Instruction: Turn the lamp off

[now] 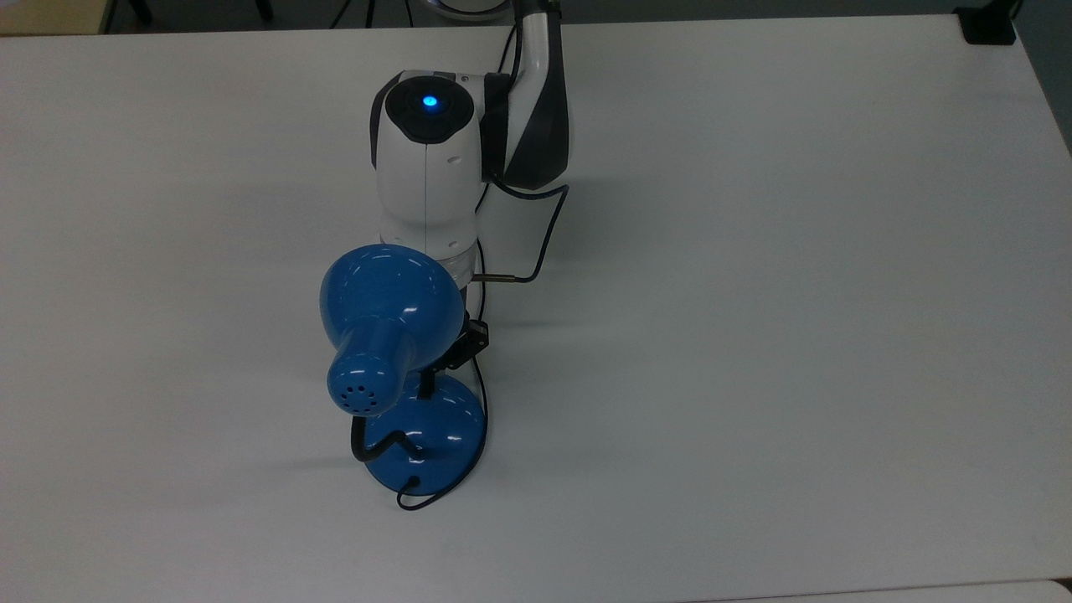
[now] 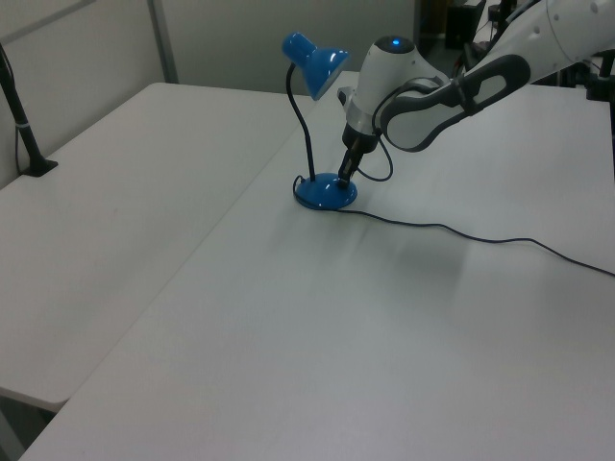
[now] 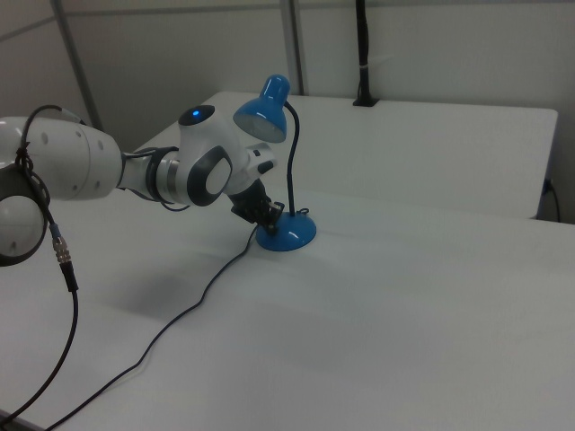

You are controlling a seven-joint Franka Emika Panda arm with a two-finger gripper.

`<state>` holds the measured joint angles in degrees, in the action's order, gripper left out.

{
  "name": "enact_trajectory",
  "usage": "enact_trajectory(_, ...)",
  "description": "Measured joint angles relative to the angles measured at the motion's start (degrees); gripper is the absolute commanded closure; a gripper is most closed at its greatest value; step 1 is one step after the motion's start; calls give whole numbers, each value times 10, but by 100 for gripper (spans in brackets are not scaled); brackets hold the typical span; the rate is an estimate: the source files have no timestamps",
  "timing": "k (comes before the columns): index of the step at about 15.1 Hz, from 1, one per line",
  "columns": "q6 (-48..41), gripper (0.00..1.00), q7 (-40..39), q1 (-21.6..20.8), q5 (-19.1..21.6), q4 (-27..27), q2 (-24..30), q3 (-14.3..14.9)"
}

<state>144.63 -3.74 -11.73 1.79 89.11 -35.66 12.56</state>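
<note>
The hand (image 2: 344, 175) comes down steeply with its tip on the near edge of the lamp base (image 2: 325, 192), where the rocker switch would sit; its fingers are pressed together. The slant likely lets it reach under the dome shade (image 1: 390, 295). No glow falls from the shade, so the switch seems pressed already. One blue desk lamp (image 3: 284, 162) stands mid-worktop (image 1: 796, 335), one black cord (image 2: 452, 230) trails off to the left view's right, and one arm reaches in.
</note>
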Motion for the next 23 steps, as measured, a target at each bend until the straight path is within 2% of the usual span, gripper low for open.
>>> enact_trajectory(9,0,100,0,-5,-19,16,7,0)
enact_trajectory(12,-6,98,4,-6,-19,45,20,1)
enact_trajectory(13,-18,91,6,-5,-19,59,30,2)
enact_trajectory(14,-52,78,8,-5,-19,65,43,2)
enact_trajectory(15,-108,58,8,-5,-19,65,63,2)
enact_trajectory(16,-168,1,8,-6,-19,64,90,2)
enact_trajectory(17,-248,0,8,-6,-19,64,136,2)
enact_trajectory(19,-339,0,13,-5,-19,66,196,3)
enact_trajectory(23,-452,0,35,-3,-19,74,291,6)
